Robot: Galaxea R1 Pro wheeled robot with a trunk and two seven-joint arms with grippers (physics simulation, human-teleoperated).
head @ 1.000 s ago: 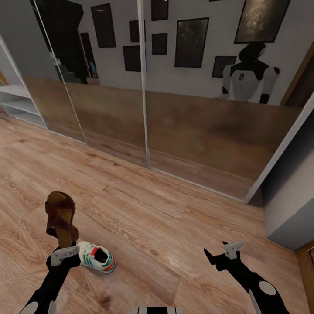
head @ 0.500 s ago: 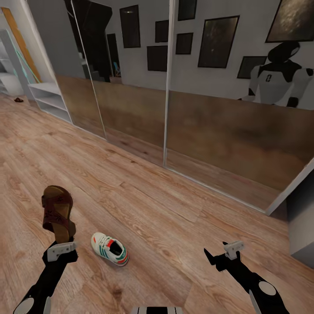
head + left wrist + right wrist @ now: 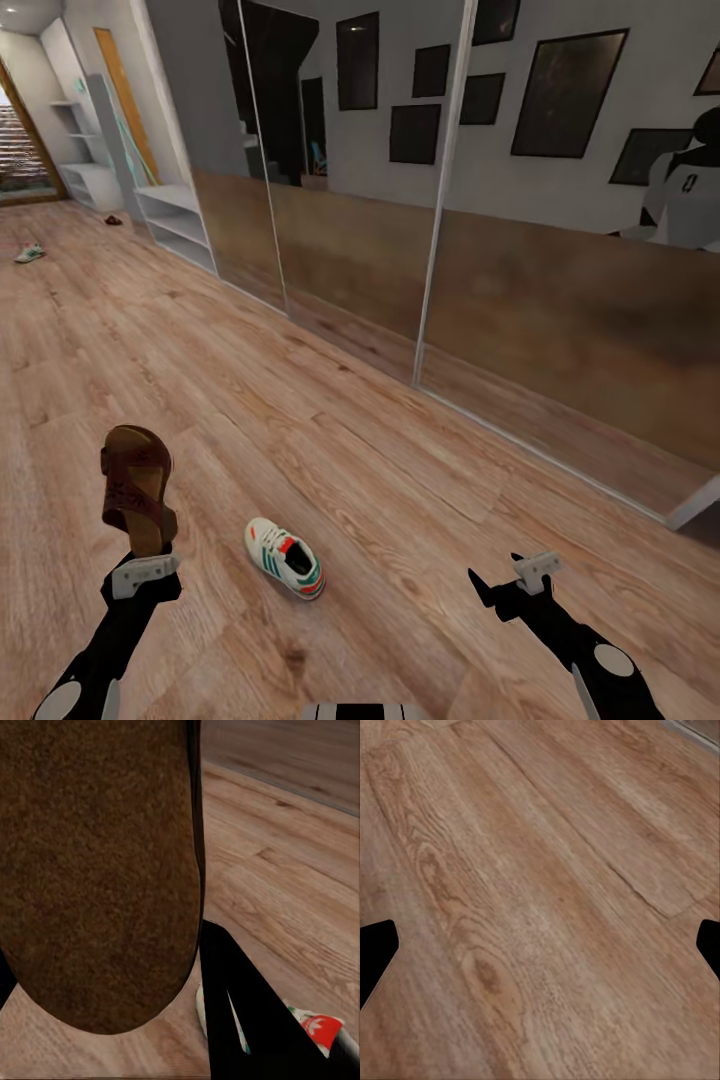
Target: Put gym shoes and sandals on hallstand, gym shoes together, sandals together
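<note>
My left gripper (image 3: 146,572) is shut on the heel end of a reddish-brown sandal (image 3: 135,488), which stands upright above the corridor floor (image 3: 380,470). In the left wrist view the sandal's sole (image 3: 97,870) is pressed against a black finger (image 3: 240,1020). One white gym shoe (image 3: 285,557) with green stripes lies on the planks just right of that gripper, also seen as the gym shoe (image 3: 315,1029) past the finger. A second gym shoe (image 3: 30,253) and a second sandal (image 3: 113,220) lie far down the corridor. My right gripper (image 3: 512,583) hangs open over bare floor, fingertips (image 3: 375,952) wide apart.
Mirrored sliding doors (image 3: 440,230) run along the right side. A pale low shelf unit (image 3: 178,225) stands beside them. A similar unit (image 3: 90,183) with wall shelves above stands at the far end; I cannot read any lettering there.
The camera has swung left, so the whole scene has shifted right and the far corridor has come into view. Both arms keep their pose, and the left gripper still holds the sandal.
</note>
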